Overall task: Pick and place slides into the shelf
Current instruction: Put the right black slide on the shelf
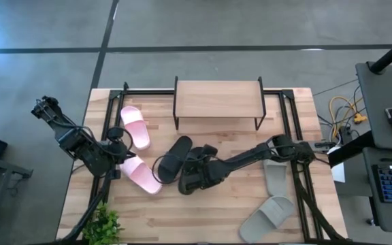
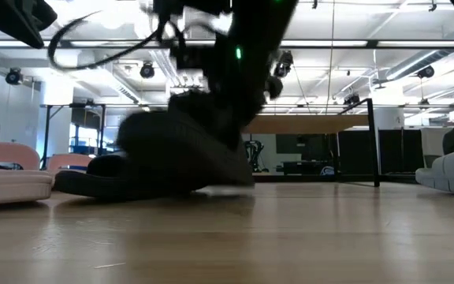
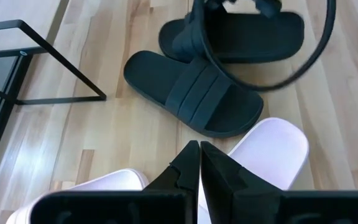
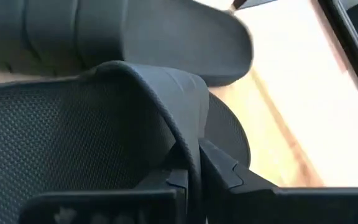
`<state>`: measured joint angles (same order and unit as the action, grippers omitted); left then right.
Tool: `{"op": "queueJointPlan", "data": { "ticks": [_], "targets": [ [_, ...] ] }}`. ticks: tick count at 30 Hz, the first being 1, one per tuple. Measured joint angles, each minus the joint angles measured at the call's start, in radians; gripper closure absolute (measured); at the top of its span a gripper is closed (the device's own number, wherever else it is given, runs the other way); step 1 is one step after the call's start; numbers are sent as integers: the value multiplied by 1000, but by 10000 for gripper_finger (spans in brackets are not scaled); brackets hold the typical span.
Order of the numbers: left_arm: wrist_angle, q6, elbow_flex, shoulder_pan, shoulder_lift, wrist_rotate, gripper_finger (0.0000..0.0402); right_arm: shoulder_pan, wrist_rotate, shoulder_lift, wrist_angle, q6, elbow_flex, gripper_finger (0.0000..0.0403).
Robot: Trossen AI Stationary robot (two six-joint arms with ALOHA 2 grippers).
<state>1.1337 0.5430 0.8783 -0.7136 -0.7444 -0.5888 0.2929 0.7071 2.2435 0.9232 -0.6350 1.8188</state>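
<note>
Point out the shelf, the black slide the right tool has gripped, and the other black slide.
shelf [image 1: 218, 99], high view, wooden top board.
gripped black slide [image 4: 73, 124], right wrist view, its strap.
other black slide [image 1: 173, 159], high view, strap middle.

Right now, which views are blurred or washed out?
Low view: the near black slide is a blurred dark mass. Right wrist view: the table is glared to white. High and left wrist views look sharp.

Colours on the table, this moment
Two black slides [image 1: 174, 158], two pale pink slides [image 1: 135, 126], two grey slides [image 1: 275, 175]; shelf [image 1: 218, 99] light wood top, dark legs.
</note>
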Motion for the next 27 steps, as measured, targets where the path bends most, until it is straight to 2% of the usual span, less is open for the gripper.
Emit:
{"op": "queueJointPlan", "data": {
  "ticks": [3, 6, 10, 12, 14, 16, 18, 23, 27],
  "targets": [
    [0, 0, 0, 0, 8, 2, 402, 16, 26, -68, 25, 5, 61, 390],
    [0, 1, 5, 0, 21, 0, 402, 32, 111, -135, 49, 64, 141, 390],
    [-13, 2, 4, 0, 40, -36, 402, 9, 289, -158, 50, 318, 232, 390],
    [-14, 19, -1, 0, 49, -79, 402, -40, 335, -160, 56, 435, 261, 390],
    [-20, 37, -1, 0, 56, -155, 402, -109, 304, -163, 86, 481, 280, 390],
    [-24, 52, -1, 0, 60, -248, 402, -190, 228, -165, 94, 540, 283, 390],
    [-27, 54, -1, 0, 64, -320, 402, -266, 163, -165, 66, 659, 265, 390],
    [-62, 56, -1, 0, 67, -349, 402, -438, -70, -163, -121, 988, 227, 390],
    [-62, 56, -1, 1, 67, -423, 402, -528, -90, -163, -205, 1159, 227, 390]
  ]
}}
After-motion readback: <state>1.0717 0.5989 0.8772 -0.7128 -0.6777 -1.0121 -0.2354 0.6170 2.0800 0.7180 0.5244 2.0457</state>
